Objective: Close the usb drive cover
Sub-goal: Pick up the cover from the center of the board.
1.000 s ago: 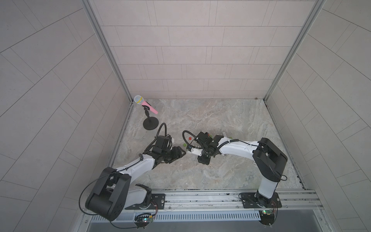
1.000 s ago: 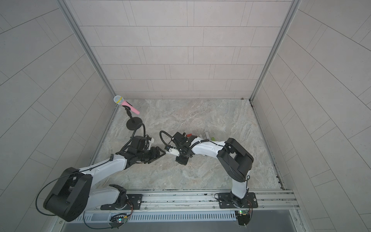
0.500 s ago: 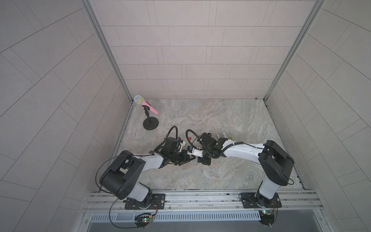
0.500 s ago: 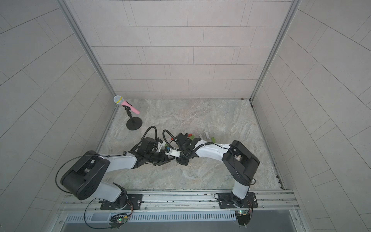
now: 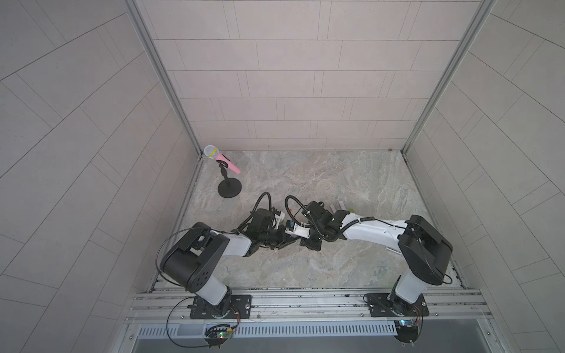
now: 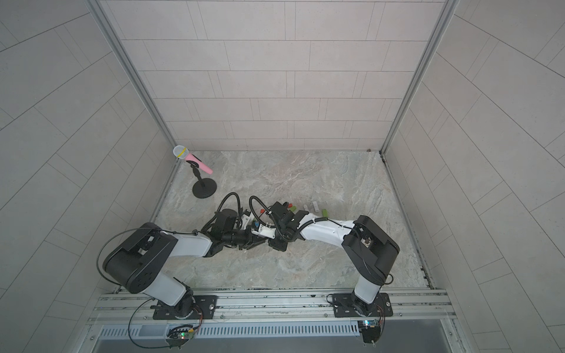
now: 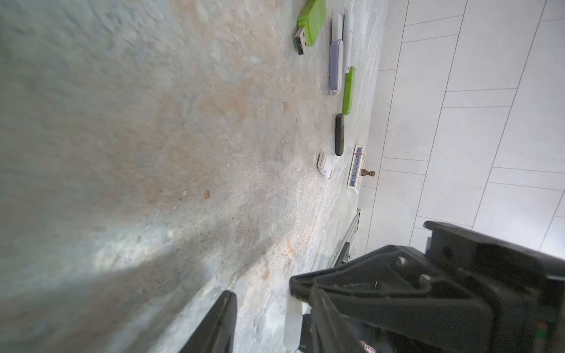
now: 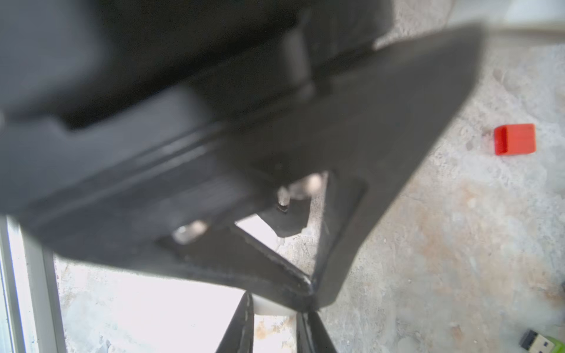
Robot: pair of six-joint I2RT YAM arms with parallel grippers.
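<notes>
A white usb drive (image 8: 272, 305) is pinched between the fingertips of my right gripper (image 8: 275, 330), which is shut on it low over the table. In the left wrist view the same white piece (image 7: 292, 324) stands between the fingers of my left gripper (image 7: 266, 308), against one finger, with a gap to the other finger (image 7: 220, 324). In both top views the left gripper (image 5: 289, 241) (image 6: 256, 243) and the right gripper (image 5: 310, 243) (image 6: 276, 243) meet tip to tip at mid-table. Whether the cover is on the drive is hidden.
Several other drives lie on the marble behind the grippers: a green one with a bare plug (image 7: 308, 24), a lavender one (image 7: 336, 61), a black one (image 7: 339, 134). A red cap (image 8: 515, 139) lies nearby. A pink microphone on a stand (image 5: 223, 159) stands at the back left.
My left arm has swung in toward the right gripper, and its jaws have narrowed around the white piece held there. The right gripper has hardly moved.
</notes>
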